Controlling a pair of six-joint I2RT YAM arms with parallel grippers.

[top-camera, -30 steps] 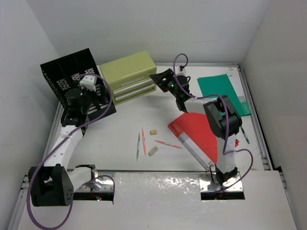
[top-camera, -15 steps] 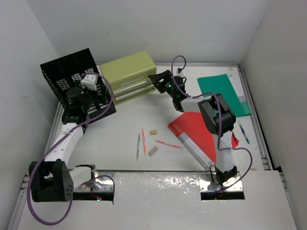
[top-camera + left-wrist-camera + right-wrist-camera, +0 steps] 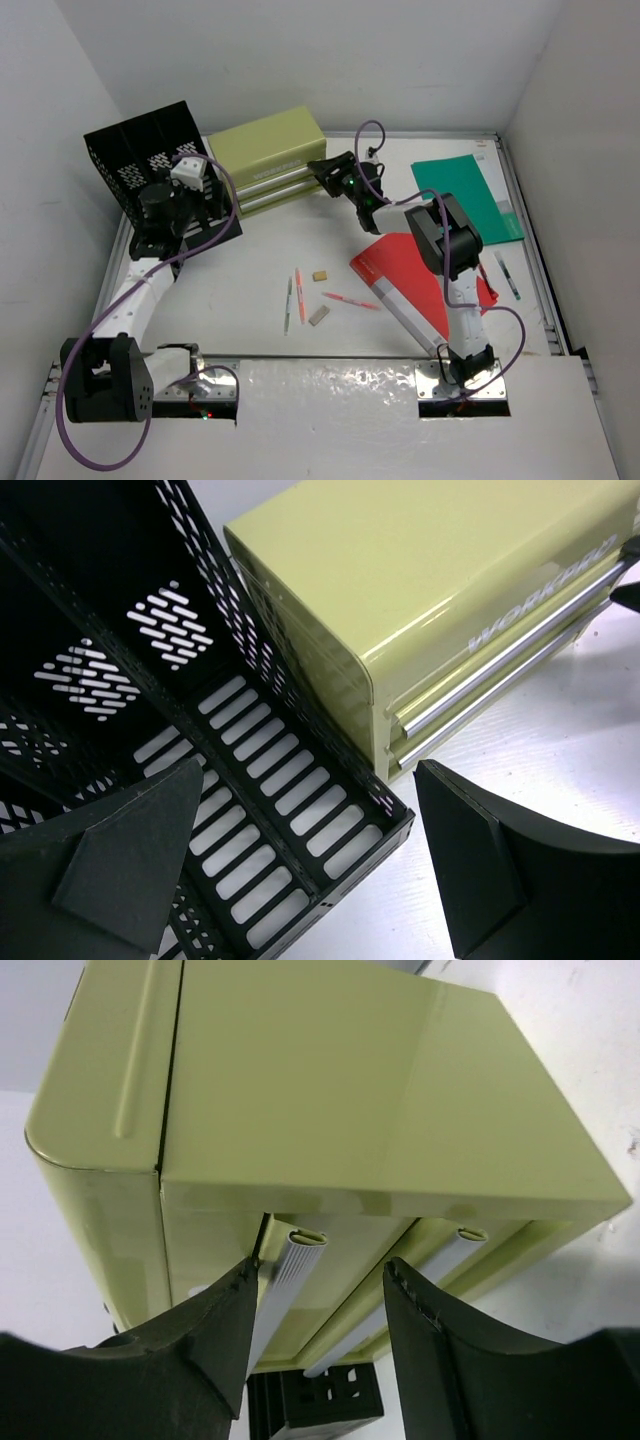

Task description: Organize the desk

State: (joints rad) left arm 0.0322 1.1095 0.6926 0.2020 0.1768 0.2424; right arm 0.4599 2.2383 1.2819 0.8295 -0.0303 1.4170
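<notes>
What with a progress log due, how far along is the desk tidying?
Done: nothing visibly. In hand: right gripper straddles a handle of the drawer box; left gripper open by the rack. Left: pens, erasers, red folder, green folder loose on the desk.

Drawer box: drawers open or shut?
Shut. In the left wrist view both drawers sit flush in the box; the right gripper straddles a handle, nothing pulled out yet.

Both arms (image 3: 125, 310) are made of white links and black joints, with purple cables (image 3: 371, 124); the left gripper (image 3: 308, 772) is black.
</notes>
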